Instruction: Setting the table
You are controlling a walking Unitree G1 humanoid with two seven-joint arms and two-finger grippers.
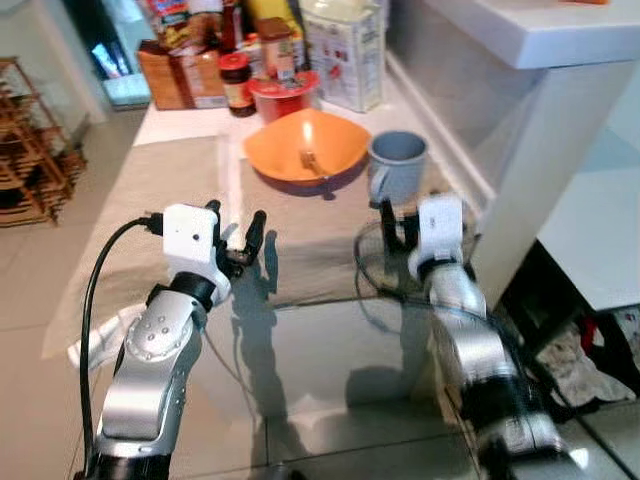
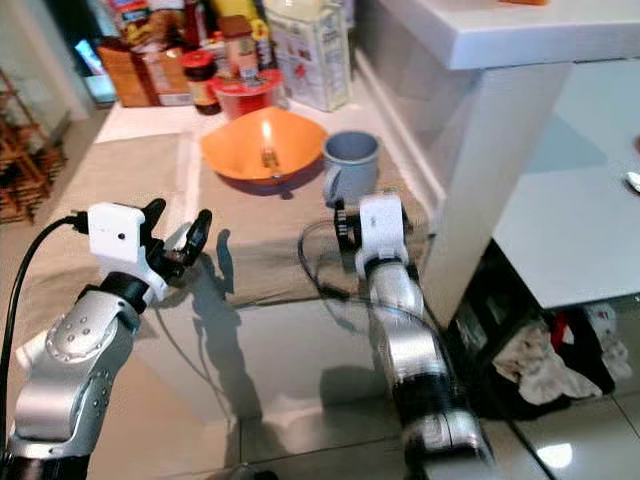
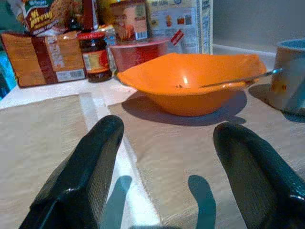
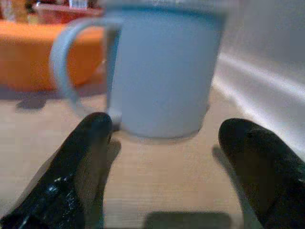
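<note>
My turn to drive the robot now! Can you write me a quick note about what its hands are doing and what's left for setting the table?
Left end effector: open, empty, hovering over the beige placemat, aimed at the orange bowl.
Right end effector: open, empty, just short of the grey-blue mug, its handle toward the bowl.
Things: bowl holds a fork; mug stands beside it on the same placemat. Jars and boxes crowd the table's far end.
Done: bowl, fork and mug are out.
Left: probably grasping the mug; the second placemat has no setting.
</note>
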